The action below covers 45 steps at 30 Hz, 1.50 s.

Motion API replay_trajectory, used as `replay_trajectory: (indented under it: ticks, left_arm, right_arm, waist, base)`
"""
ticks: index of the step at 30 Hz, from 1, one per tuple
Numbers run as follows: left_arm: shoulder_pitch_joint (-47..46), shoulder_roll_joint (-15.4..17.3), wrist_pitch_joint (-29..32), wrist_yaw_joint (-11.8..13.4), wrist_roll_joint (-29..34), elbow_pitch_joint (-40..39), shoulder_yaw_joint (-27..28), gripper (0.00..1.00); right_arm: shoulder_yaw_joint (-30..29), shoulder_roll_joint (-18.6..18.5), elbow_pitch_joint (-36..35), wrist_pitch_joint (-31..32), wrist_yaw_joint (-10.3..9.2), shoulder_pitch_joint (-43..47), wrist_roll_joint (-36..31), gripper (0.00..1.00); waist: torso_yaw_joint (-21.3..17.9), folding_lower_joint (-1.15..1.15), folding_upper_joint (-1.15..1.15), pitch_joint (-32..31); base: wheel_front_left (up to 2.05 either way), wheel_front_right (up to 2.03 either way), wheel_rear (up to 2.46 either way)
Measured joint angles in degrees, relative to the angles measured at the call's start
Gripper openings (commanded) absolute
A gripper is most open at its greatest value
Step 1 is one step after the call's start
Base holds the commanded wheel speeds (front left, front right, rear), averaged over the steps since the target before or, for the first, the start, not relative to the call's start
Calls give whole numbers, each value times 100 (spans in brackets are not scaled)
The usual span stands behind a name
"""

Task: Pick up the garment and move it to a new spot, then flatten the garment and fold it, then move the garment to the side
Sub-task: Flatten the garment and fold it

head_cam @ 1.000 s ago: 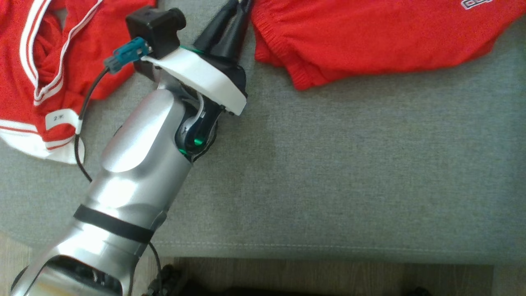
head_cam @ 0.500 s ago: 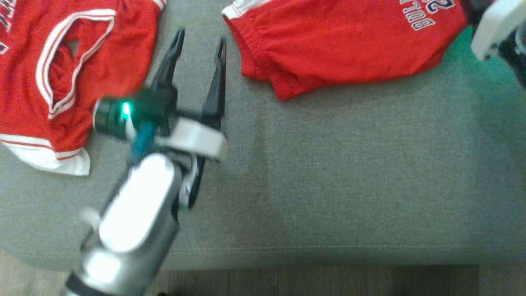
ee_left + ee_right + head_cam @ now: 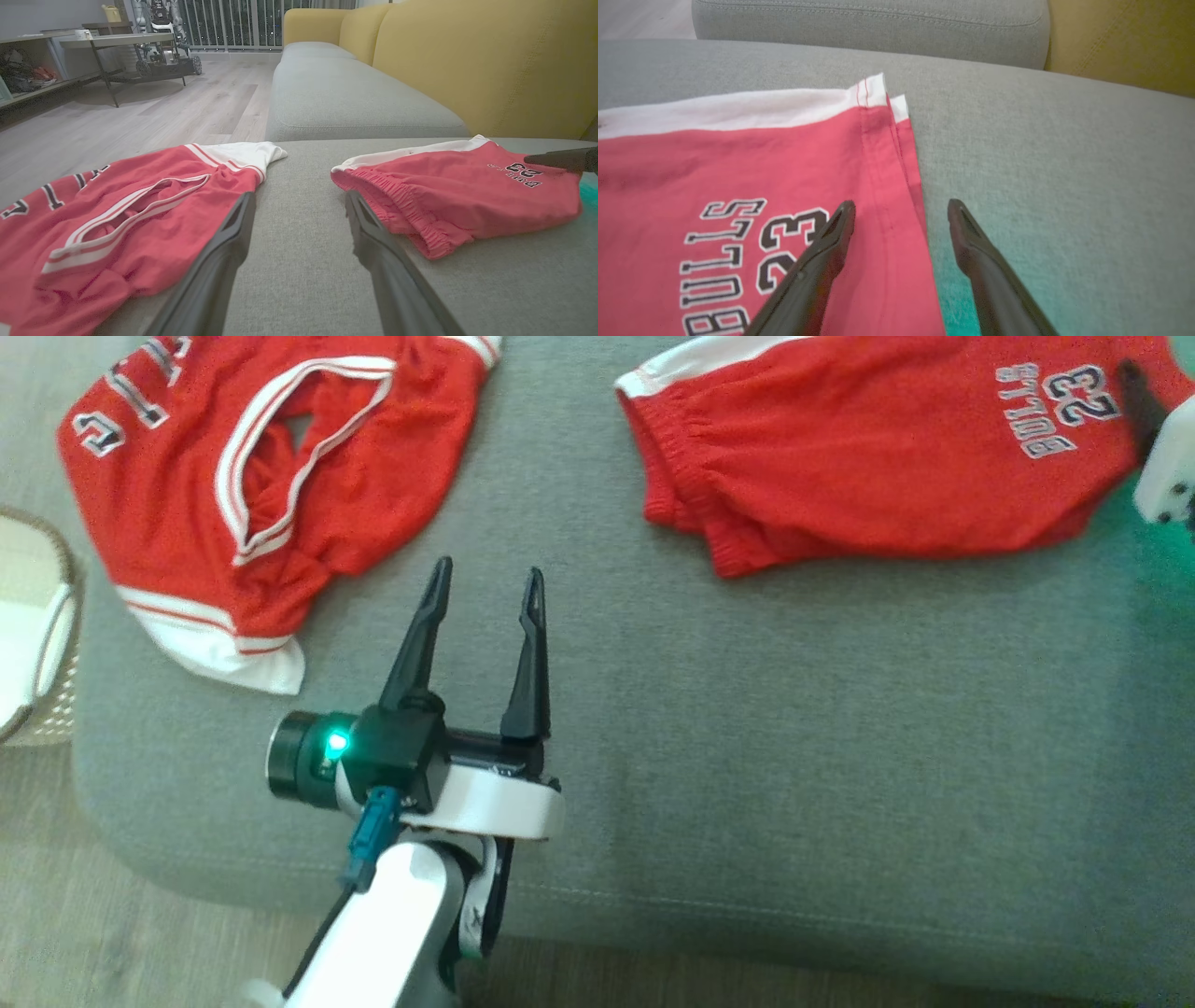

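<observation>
**Operator:** Head view first: how does the left gripper (image 3: 487, 571) stand?

**Spotter:** Your left gripper is spread wide and carries nothing. Its fingers lie over the bare grey fabric sofa cushion (image 3: 794, 756). Up and to its right lie the folded red fabric shorts (image 3: 859, 467), white-hemmed and printed BULLS 23, clear of the fingertips. Up and to its left lies a rumpled red fabric jersey (image 3: 392, 495) with white trim.

**Operator:** And the right gripper (image 3: 901, 204)?

**Spotter:** Yours is spread there too, and empty. In the right wrist view, one finger hangs over the printed corner of the shorts. The other is over the cushion just beside their side seam. Past the fingertips you see the yellow sofa backrest (image 3: 1120, 42).
</observation>
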Motion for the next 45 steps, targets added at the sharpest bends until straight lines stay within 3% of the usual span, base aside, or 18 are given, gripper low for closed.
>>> replay_trajectory:
  ticks: [6, 7, 10, 11, 12, 13, 15, 18, 19, 23, 27, 29, 36, 45]
  left_arm:
    - [165, -81, 0, -75, 34, -86, 40, 100]
    - [182, -86, 0, -75, 42, -99, 70, 100]
    - [313, -91, 0, -121, 82, -108, 189, 100]
    - [370, -91, 0, -125, 82, -109, 202, 100]
    - [422, -94, 0, -129, 82, -109, 203, 100]
    - [465, -98, 0, -162, 83, -108, 210, 100]
    - [511, -104, 0, -174, 92, -107, 238, 100]
    - [510, -112, 0, -196, 144, -109, 300, 100]
    - [509, -113, 0, -229, 144, -108, 310, 100]
    - [505, -127, 0, -277, 178, -108, 330, 100]
    - [503, -135, 0, -324, 183, -87, 346, 100]
    - [504, -135, 0, -325, 183, -80, 348, 100]
    - [517, -136, 0, -316, 174, -80, 389, 100]
    - [636, -140, 0, -322, 175, -103, 717, 100]
  right_arm:
    - [-335, -42, 196, 363, 0, -151, -224, 100]
    - [-397, -56, 204, 459, 0, -143, -258, 96]
    - [-633, -116, 204, 806, 0, -32, -387, 65]
    - [-750, -151, 203, 849, 0, 19, -428, 71]
    - [-872, -199, 203, 836, 0, 55, -490, 87]
    - [-976, -245, 208, 823, 0, 69, -569, 88]
    - [-1211, -301, 222, 867, 0, 72, -714, 83]
    - [-1493, -298, 225, 1035, 0, 102, -915, 54]
    - [-1573, -280, 223, 1078, 0, 132, -982, 50]
    - [-1880, -185, 191, 1116, -2, 165, -1149, 55]
    - [-2100, -134, 141, 1368, -3, 168, -1433, 48]
    - [-2167, -77, 137, 1459, -3, 174, -1510, 0]
    - [-2191, 126, 140, 1504, -4, 194, -1730, 0]
    - [-1972, 46, 192, 1039, -2, 341, -2246, 0]
  waist:
    - [270, 0, 0, -19]
    - [295, 0, 0, -26]
    - [324, 0, 0, -65]
    - [326, 0, 0, -81]
    - [328, 0, 0, -95]
    - [330, 0, 0, -109]
    - [328, 0, 0, -132]
    - [320, 0, 0, -128]
    - [323, 0, 0, -118]
    - [338, 0, 0, -84]
    - [369, 0, 0, -109]
    - [377, 0, 0, -136]
    - [231, 0, 0, -226]
    - [-405, 0, 0, -420]
  base:
    - [0, 0, 0]
    - [0, 0, 0]
    - [0, 0, 0]
    - [0, 0, 0]
    - [0, 0, 0]
    - [0, 0, 0]
    - [0, 0, 0]
    - [0, 0, 0]
    - [0, 0, 0]
    - [0, 0, 0]
    - [0, 0, 0]
    - [0, 0, 0]
    - [0, 0, 0]
    - [0, 0, 0]
